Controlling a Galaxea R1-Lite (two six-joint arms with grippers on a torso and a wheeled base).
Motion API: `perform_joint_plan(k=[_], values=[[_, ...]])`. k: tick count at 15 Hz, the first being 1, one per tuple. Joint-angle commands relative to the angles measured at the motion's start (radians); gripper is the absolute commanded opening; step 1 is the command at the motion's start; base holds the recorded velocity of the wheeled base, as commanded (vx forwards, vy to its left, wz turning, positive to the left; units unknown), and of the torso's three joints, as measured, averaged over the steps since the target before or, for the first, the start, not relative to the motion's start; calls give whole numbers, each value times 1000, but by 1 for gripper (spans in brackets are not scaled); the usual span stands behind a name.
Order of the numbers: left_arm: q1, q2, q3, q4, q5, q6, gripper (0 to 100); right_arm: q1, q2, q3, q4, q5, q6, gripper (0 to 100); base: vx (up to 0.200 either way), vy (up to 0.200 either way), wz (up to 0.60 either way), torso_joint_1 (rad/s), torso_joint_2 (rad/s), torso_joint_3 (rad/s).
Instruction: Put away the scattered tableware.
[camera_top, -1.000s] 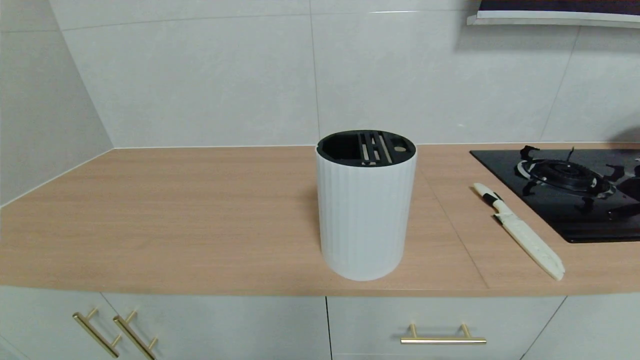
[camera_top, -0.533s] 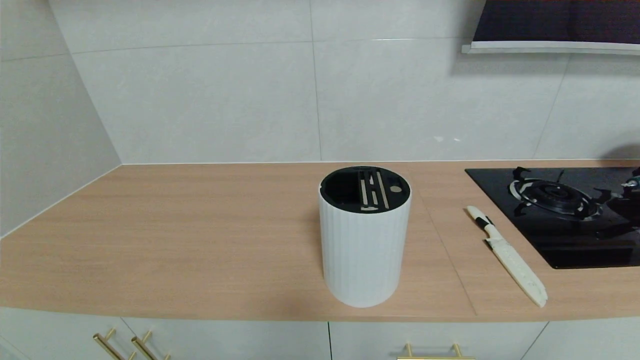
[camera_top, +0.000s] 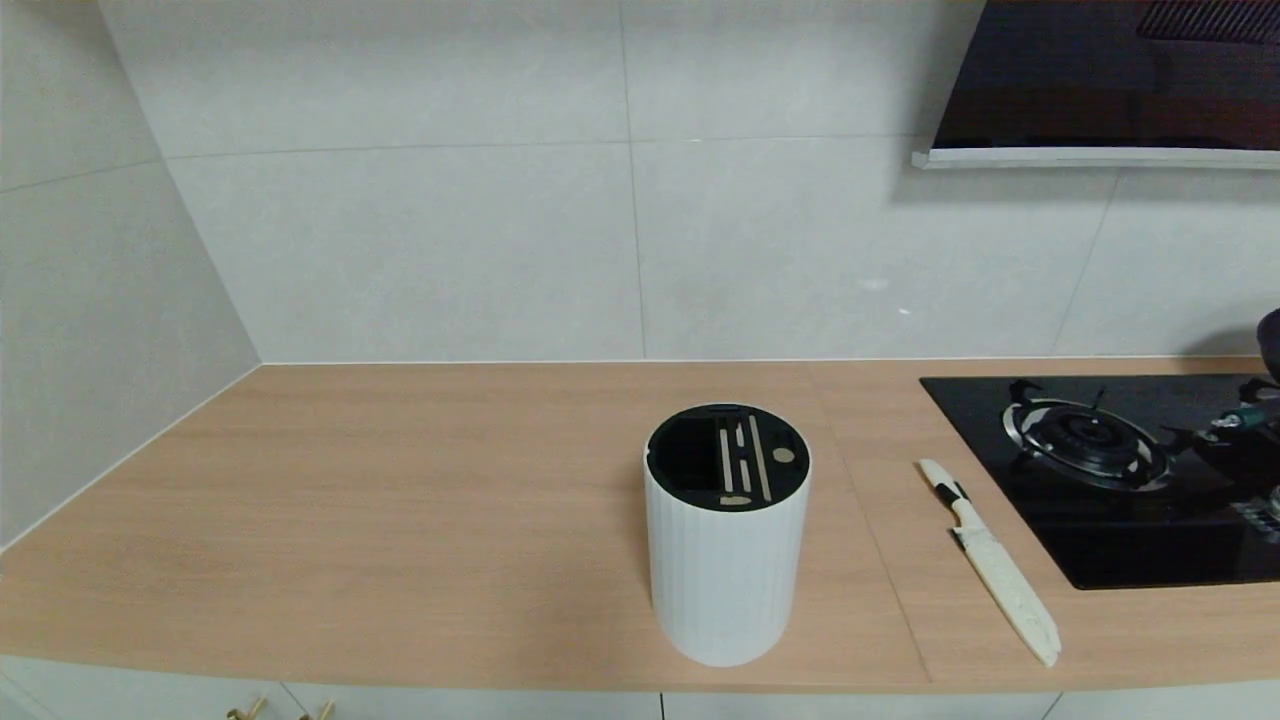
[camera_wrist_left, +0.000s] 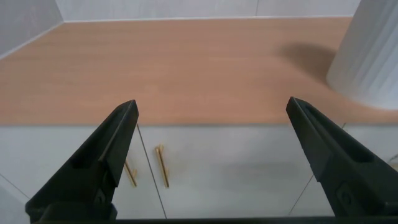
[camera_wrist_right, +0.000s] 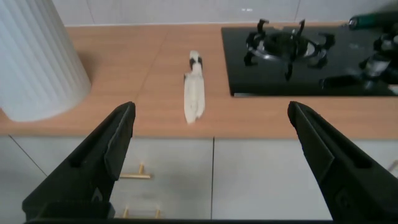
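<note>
**Knife (camera_top: 985, 560) dead ahead of right gripper (camera_wrist_right: 209, 109), blade end nearest**

Knife is laid flat on the tabletop (camera_top: 400, 520) between holder (camera_top: 727, 560) and hob (camera_top: 1100, 520). Long axis is run front-to-back, handle farthest. Right gripper is held wide open, empty, nearer. Left gripper (camera_wrist_left: 211, 102), likewise open and empty, is placed left of the holder.

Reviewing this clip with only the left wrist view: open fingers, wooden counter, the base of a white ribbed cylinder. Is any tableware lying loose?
Observer: Yes. A white knife with a black-banded handle lies flat on the wooden counter, on the robot's right of the white ribbed cylinder.
Operator: What tops the cylinder?
Observer: A black insert with narrow slots; nothing sticks out of them.
Operator: And the right gripper?
Observer: The right gripper is open and holds nothing, the knife ahead of it.
</note>
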Motion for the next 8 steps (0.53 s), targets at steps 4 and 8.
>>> perform_joint_plan(k=[4,8], values=[[0,0,0,0,0,-1,100,0,2,0,0,1,0,100,0,0,0,241,-511,-271],[0,0,0,0,-1,1,100,0,2,0,0,1,0,100,0,0,0,144,-300,-155]])
